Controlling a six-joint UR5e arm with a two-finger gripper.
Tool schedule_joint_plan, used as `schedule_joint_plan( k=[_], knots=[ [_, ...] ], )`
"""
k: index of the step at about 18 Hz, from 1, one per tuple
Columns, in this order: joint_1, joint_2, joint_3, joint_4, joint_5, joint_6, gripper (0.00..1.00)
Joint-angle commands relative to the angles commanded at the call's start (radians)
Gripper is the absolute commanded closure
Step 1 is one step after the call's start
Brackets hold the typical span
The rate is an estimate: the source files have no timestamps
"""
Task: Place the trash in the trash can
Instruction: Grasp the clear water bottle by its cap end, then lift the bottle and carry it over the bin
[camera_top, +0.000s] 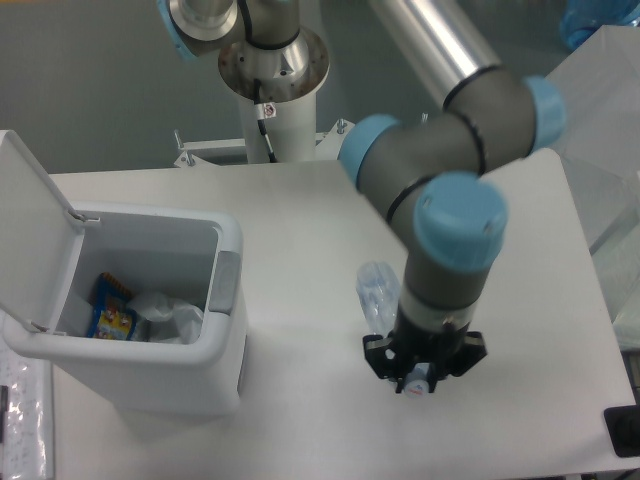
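The trash can (225, 330) is a white boxy bin at the left, with its lid (30, 215) hinged up and open. Inside it lies the whitish plastic bag (165, 315). The clear water bottle (376, 292) is held up over the table right of the bin, its capped end pointing to the front. My gripper (420, 368) points straight down and holds the bottle's cap end. Its black fingers (374, 358) are closed on either side of the bottle. The wrist leaves the fingers in view.
Blue-and-yellow snack packets (112, 310) lie in the bin beside the bag. The arm's base column (272, 90) stands at the back of the table. A black object (624, 432) sits at the front right corner, and clear sheeting (605, 120) hangs at the right.
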Motion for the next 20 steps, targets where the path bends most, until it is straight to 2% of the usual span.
schedule_joint_plan(
  k=[5, 8, 11, 15, 18, 20],
  knots=[
    [0.035, 0.071, 0.009, 0.028, -0.253, 0.018, 0.95],
    [0.045, 0.106, 0.009, 0.032, -0.322, 0.023, 0.95],
    [0.057, 0.127, 0.011, 0.058, -0.442, 0.021, 0.95],
    [0.069, 0.157, 0.009, 0.066, -0.598, 0.020, 0.94],
    [0.068, 0.190, 0.009, 0.068, -0.675, 0.021, 0.94],
    [0.052, 0.190, 0.000, 0.094, -0.706, 0.018, 0.94]
  ],
)
